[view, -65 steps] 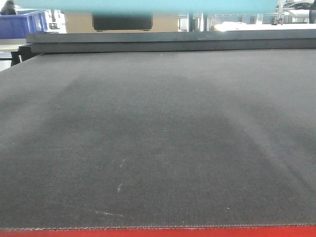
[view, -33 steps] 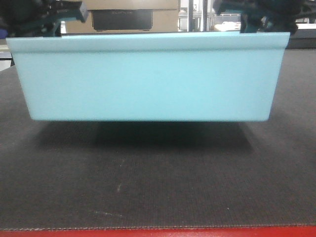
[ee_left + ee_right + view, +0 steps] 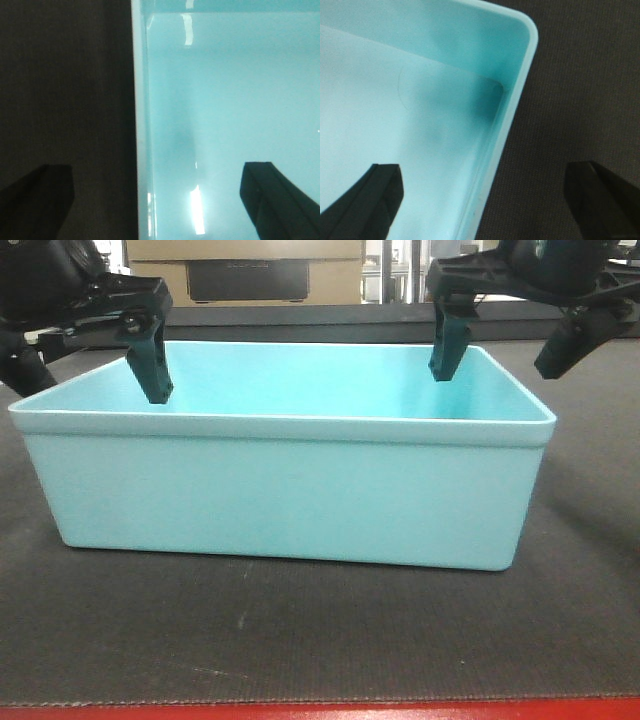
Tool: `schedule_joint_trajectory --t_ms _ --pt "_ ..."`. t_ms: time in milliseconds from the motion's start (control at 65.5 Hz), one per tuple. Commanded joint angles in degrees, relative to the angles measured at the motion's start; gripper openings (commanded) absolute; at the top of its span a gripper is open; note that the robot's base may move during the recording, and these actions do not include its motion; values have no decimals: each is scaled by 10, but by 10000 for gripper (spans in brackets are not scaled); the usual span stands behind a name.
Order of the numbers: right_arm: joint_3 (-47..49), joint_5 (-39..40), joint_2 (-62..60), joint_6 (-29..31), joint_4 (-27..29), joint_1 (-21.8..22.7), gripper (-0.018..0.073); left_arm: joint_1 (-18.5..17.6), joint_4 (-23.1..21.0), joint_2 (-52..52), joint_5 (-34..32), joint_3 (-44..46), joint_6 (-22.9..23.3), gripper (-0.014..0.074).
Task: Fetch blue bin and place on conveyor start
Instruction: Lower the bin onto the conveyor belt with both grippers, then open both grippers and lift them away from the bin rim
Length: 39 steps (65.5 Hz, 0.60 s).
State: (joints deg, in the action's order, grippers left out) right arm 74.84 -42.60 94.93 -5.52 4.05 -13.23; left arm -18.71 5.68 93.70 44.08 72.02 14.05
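At the left, the left gripper point(image 3: 90, 388) hangs over the left end wall of the blue bin point(image 3: 290, 495) with its jaws spread wide. One dark finger point(image 3: 150, 365) reaches down inside the tub and the other stands outside it, over the belt. The left wrist view shows the rim running between the two fingertips, clear of both.

The bin sits upright and open-topped on the conveyor start point(image 3: 300, 630). It is in the middle of the dark textured belt, set back from the red strip point(image 3: 320, 710) along the near edge, and its long side faces the front camera.

At the right, the right gripper point(image 3: 497, 372) straddles the right end wall in the same way, also spread apart. Its inner finger point(image 3: 450, 345) is inside the tub near the far right corner, and its outer finger is above the belt beyond the rim. In the right wrist view neither fingertip touches the wall.
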Motion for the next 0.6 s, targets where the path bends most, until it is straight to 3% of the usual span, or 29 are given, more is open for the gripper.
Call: schedule_joint_trajectory --t_ms 0,153,275,351,535,581 --pt "0 6 -26 5 -8 0 540 1 -1 -16 25 14 -3 556" --pt "0 6 -70 5 -11 5 461 1 19 -62 44 19 -3 496" --pt "0 -7 -103 5 -11 22 340 7 44 -103 63 19 -3 417" --pt "0 -25 -123 5 -11 38 246 17 58 -126 75 16 -3 306" --pt "-32 -37 -163 5 -47 69 -15 63 72 -180 75 -30 -5 -89" --pt "-50 -34 -176 5 -61 71 -83 76 72 -194 71 -48 -5 -110"
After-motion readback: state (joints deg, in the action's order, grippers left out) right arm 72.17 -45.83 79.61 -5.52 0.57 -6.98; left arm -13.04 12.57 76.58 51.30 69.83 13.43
